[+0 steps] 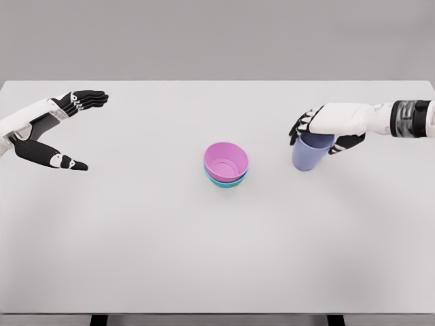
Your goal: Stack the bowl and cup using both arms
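Pink is the colour of the upper bowl [227,160], which sits nested inside a teal bowl [225,180]; only the rim and a little of the lower wall of the teal one show under it. This stack of two stands near the middle of the white desk [204,258], with the openings facing up.

At about 3 o'clock from the stack, near but clearly apart from it, there is a lavender-blue cup [309,153]. It stands upright, and its bottom looks to be on the desk or very close to it; I cannot tell which. The right hand [325,128] comes in from the right edge of the view and is closed around the upper part of the cup, with the dark fingers [301,126] curled over the rim on the left side and the thumb on the right side.

At about 9 o'clock from the stack, well apart, the left hand [64,129] is above the desk near the left edge. Its fingers are straight and the thumb is spread wide from them, and it holds nothing.
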You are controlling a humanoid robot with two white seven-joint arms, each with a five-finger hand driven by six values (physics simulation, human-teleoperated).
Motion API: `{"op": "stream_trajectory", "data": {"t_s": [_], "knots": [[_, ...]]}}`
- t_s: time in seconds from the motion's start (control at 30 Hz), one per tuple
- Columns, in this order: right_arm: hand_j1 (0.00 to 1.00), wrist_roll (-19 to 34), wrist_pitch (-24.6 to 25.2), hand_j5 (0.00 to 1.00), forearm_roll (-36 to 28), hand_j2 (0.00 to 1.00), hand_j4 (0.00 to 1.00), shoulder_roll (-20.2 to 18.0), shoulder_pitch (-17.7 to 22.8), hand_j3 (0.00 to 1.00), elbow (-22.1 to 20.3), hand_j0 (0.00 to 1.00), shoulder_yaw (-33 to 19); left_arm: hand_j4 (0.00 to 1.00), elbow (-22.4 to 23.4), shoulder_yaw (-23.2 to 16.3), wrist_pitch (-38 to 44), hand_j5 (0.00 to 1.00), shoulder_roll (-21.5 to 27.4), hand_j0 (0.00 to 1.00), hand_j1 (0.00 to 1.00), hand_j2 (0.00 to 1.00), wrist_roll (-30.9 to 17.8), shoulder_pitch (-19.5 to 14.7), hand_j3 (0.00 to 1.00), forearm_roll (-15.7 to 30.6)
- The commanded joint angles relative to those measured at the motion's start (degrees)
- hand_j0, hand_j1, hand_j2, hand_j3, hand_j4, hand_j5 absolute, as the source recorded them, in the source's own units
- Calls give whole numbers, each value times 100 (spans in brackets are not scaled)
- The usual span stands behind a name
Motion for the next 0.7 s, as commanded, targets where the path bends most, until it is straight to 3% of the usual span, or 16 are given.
{"op": "stream_trajectory", "data": {"t_s": [0.0,0.53,0.67], "knots": [[64,-1,12,64,-31,64,64,15,0,64,0,64,-18,100,-2,7,10,100,6,100,100,100,1,0,100,46],[65,-1,12,65,-224,65,65,481,-519,65,-79,65,-89,100,-2,-1,10,100,6,100,100,100,1,0,100,46],[65,-1,12,65,-461,65,65,551,-580,65,-544,65,-89,100,-2,-2,10,100,6,100,100,100,1,0,100,46]]}}
